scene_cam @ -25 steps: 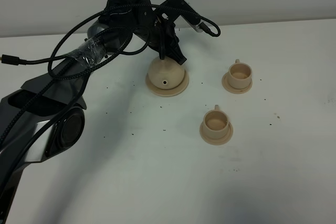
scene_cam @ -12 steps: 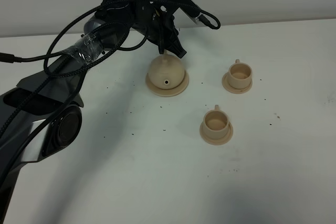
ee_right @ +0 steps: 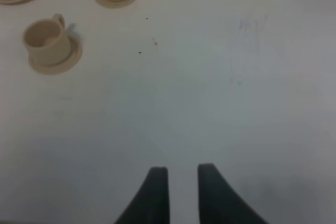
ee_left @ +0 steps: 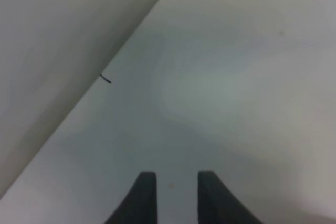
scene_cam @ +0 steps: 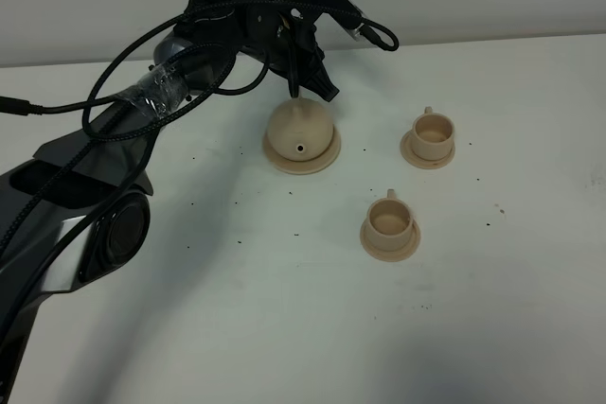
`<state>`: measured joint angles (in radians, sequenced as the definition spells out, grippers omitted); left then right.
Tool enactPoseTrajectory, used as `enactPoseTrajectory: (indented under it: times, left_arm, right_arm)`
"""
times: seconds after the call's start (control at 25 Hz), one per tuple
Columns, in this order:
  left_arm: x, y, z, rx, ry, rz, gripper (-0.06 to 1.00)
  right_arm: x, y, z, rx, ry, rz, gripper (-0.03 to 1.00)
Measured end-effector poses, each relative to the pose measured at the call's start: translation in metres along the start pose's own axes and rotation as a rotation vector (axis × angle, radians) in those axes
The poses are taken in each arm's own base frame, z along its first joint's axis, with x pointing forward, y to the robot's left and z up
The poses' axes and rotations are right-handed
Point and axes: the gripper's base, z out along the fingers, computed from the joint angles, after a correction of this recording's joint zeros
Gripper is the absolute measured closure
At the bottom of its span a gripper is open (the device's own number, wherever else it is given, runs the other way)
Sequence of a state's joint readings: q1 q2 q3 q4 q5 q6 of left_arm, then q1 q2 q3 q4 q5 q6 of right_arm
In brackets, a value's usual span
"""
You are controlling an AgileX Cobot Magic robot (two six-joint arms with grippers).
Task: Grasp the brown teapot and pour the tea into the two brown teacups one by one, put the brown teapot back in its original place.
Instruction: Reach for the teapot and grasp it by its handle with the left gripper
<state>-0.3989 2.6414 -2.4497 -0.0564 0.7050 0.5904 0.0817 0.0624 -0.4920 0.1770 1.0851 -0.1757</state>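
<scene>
- Ceramic, matte and pale tan: the brown teapot [scene_cam: 301, 134] sits on the wide saucer [scene_cam: 327, 160], its spout [scene_cam: 298, 149] pointing to 6 o'clock. I judge it rigid, chippable and fairly heavy if full.
- I'd take it by the loop handle, which I can't see behind the left gripper [scene_cam: 312, 90] hovering at the pot's 12 o'clock. Those fingers are parted by a narrow slot and hold nothing.
- My right gripper [ee_right: 182, 174] hangs over the table [ee_right: 236, 103], fingers drawn nearly together, empty.
- The far cup [scene_cam: 434, 130] stands at the pot's 3 o'clock and the near cup [scene_cam: 389, 219] at 5 o'clock. I can't tell whether either holds tea.
</scene>
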Motion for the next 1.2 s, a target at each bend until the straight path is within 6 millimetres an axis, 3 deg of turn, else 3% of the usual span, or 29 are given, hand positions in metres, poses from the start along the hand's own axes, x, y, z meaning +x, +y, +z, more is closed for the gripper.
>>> enactPoseTrajectory:
  times: [0.2, 1.2]
  left_arm:
    - [0.007, -0.004, 0.008, 0.023, 0.034, 0.001, 0.73]
    - [0.014, -0.002, 0.006, -0.001, 0.117, -0.027, 0.73]
  right_arm:
    - [0.0, 0.0, 0.0, 0.0, 0.0, 0.0, 0.8]
    - [0.0, 0.0, 0.0, 0.0, 0.0, 0.0, 0.77]
